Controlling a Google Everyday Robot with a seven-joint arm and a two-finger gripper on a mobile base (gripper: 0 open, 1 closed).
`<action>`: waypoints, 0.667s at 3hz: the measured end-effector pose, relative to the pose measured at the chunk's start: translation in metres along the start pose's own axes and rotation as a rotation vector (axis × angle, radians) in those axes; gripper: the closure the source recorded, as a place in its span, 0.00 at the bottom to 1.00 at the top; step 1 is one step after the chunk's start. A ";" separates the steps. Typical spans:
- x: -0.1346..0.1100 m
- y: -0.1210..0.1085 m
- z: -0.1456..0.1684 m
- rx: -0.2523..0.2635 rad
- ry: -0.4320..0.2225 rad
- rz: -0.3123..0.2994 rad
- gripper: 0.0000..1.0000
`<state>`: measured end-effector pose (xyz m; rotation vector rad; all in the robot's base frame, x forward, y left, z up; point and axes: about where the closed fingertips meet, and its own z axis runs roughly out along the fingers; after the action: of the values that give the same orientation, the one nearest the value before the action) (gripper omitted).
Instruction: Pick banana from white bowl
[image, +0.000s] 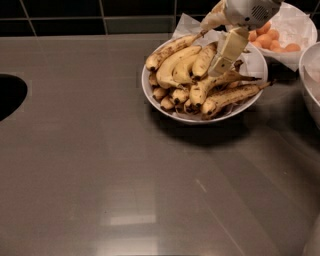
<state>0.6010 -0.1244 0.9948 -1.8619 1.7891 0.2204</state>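
Note:
The white bowl (165, 107) stands at the back right of the grey counter, lined with white paper and heaped with several bananas. The banana (172, 67), plump, curved and mostly clean yellow, lies in the bowl's left half between thinner, brown-speckled ones. My gripper (216, 70) comes down from the top right, its grey wrist (247, 10) above the bowl's far rim. Its cream tip rests among the bananas in the bowl's middle, just right of the banana and against a smaller one (204, 60). Nothing is lifted.
A paper-lined container of small orange fruits (280, 40) stands behind the bowl on the right. Another white bowl rim (309, 85) shows at the right edge. A dark round sink opening (9, 95) is at the left edge. Dark tiles (75, 15) back the counter.

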 end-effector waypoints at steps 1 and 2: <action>0.003 -0.001 0.000 -0.017 0.008 0.006 0.21; 0.005 -0.001 -0.008 -0.022 0.030 0.010 0.26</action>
<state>0.6005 -0.1322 0.9995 -1.8814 1.8233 0.2173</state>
